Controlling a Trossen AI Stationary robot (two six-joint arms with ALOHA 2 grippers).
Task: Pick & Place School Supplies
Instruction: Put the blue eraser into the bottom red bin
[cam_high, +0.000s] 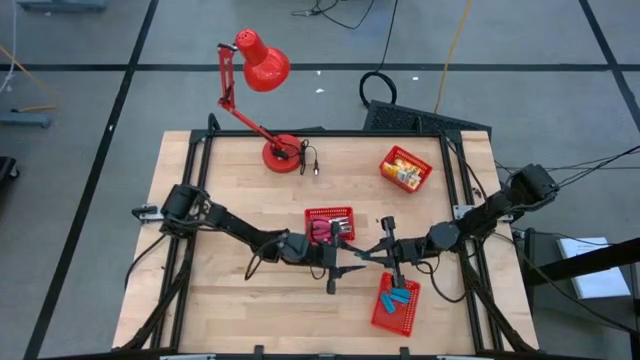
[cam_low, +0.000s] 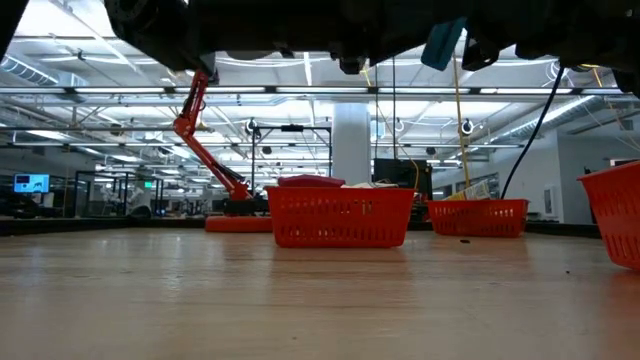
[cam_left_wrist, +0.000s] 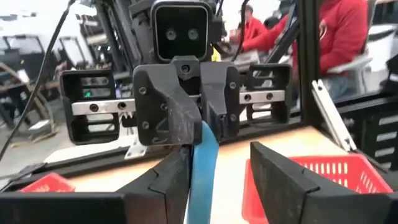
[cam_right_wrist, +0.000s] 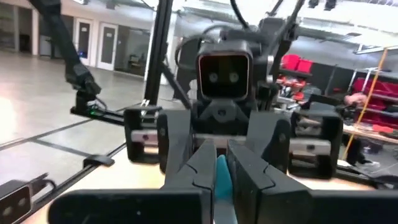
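**Blue block changes grippers above the table**

From my remote console, the left gripper (cam_high: 345, 262) and right gripper (cam_high: 372, 252) meet nose to nose at table centre. The right one clenches a blue block (cam_left_wrist: 203, 163); the left one's fingers (cam_left_wrist: 283, 182) stand apart around it. At 5 o'clock, a red basket (cam_high: 381, 312) holds more blue blocks (cam_high: 398, 296). The centre basket (cam_high: 330, 213) holds red-handled tools (cam_high: 322, 232); the 2 o'clock basket (cam_high: 419, 182) yellow-and-white packets (cam_high: 402, 170).

blue strip (cam_left_wrist: 203, 163) held upright; more blue blocks (cam_high: 398, 296) lie in a basket (cam_high: 385, 315).
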